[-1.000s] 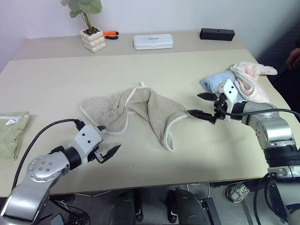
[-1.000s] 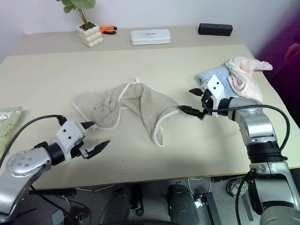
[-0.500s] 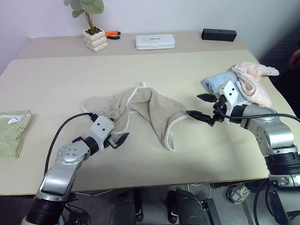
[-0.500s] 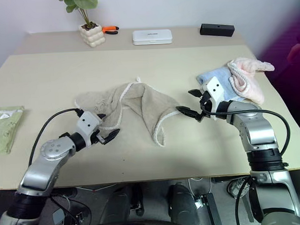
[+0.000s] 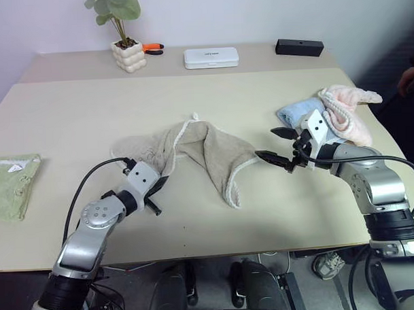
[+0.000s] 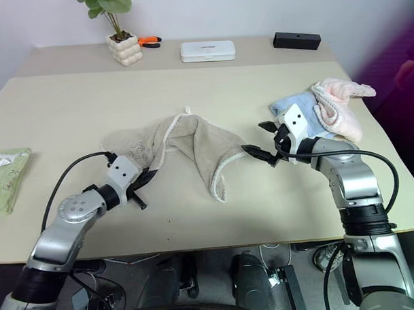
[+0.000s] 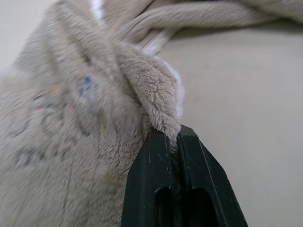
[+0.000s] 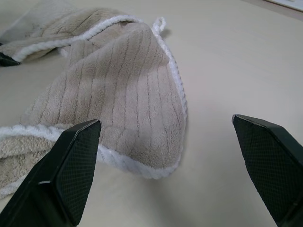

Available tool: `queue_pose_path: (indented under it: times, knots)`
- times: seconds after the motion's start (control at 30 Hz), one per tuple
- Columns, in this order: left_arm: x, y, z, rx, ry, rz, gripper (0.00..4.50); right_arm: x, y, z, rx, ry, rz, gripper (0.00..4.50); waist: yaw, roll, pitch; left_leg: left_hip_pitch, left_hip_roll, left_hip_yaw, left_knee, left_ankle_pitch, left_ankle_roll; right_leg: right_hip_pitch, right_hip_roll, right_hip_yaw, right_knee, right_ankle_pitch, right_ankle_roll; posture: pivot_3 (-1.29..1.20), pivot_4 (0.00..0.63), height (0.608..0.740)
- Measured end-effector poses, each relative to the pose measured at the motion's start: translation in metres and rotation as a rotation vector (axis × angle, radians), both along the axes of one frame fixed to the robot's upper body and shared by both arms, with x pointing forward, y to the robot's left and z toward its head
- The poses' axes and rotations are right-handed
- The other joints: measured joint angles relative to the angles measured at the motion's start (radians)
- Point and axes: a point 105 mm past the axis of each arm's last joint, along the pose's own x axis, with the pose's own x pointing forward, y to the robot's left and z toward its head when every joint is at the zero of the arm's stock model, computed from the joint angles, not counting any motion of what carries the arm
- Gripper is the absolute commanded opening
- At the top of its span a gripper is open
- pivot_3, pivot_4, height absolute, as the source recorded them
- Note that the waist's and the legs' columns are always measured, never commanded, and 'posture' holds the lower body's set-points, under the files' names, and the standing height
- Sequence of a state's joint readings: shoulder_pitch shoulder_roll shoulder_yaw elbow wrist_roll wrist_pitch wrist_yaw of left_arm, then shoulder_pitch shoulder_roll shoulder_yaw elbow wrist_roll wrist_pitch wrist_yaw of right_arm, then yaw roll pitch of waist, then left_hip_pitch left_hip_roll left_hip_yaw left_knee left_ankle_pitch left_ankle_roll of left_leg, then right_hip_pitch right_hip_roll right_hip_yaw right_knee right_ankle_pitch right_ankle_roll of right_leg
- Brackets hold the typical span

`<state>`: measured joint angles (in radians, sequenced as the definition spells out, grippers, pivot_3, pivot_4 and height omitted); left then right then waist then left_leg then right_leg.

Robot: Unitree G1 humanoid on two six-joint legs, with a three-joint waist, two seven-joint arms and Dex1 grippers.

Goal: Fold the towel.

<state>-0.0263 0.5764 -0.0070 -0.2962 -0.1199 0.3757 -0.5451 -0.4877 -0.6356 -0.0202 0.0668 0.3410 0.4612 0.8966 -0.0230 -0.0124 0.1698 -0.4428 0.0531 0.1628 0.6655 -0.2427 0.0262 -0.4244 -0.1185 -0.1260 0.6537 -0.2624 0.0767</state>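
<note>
A: What has your left tool (image 6: 141, 186) got?

B: It is pinched tight on the near edge of the towel (image 6: 193, 149); in my left wrist view a fold of the pile sits squeezed between the two black fingers (image 7: 154, 182).

A: And where does the towel lie?

B: Rumpled in the middle of the worktop (image 6: 212, 93), with its embroidered part by my left tool and a flap with white edging reaching toward my right.

A: Your right tool (image 6: 261, 141)?

B: Spread wide, holding nothing. It hangs just beside the towel's right flap, apart from it, both fingers (image 8: 66, 165) clear of the cloth.

A: What lies around?

B: A green cloth (image 5: 11, 183) at the left edge of the worktop. Past my right tool, a blue cloth (image 5: 295, 113) with a pink one (image 5: 347, 109) touching it. Along the far side, a plant (image 5: 124, 35) in a white pot, orange pliers (image 5: 152, 47) beside it, a white case (image 5: 211, 57) and a black box (image 5: 299, 47).
</note>
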Motion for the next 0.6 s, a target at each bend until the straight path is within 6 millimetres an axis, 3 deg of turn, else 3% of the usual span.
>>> queue_pose_path:
  times: [0.17,0.4,0.6]
  knots:
    - [-0.025,0.049,0.007,0.023,0.001,0.117,0.06,0.027,0.010,0.002,0.096,0.141,-0.096,4.50,-0.010,0.000,0.000,0.000,0.001,-0.001,0.000,0.001,-0.001,0.000,0.000,-0.001,0.001,0.000,0.000,0.00,0.150,0.731]
    - [-0.035,0.058,0.005,0.021,0.016,0.126,0.06,0.042,0.021,-0.037,0.042,0.321,-0.164,4.50,0.007,0.000,0.000,-0.001,-0.001,0.000,0.000,0.000,0.000,-0.001,-0.001,-0.001,0.000,0.000,0.000,0.00,0.150,0.731]
    - [-0.035,0.053,0.007,0.001,0.001,0.118,0.06,0.049,0.030,-0.040,-0.020,0.305,-0.144,4.50,-0.001,0.001,0.000,-0.001,0.000,0.000,0.000,0.000,0.000,-0.001,0.000,0.000,0.001,0.000,0.000,0.00,0.150,0.731]
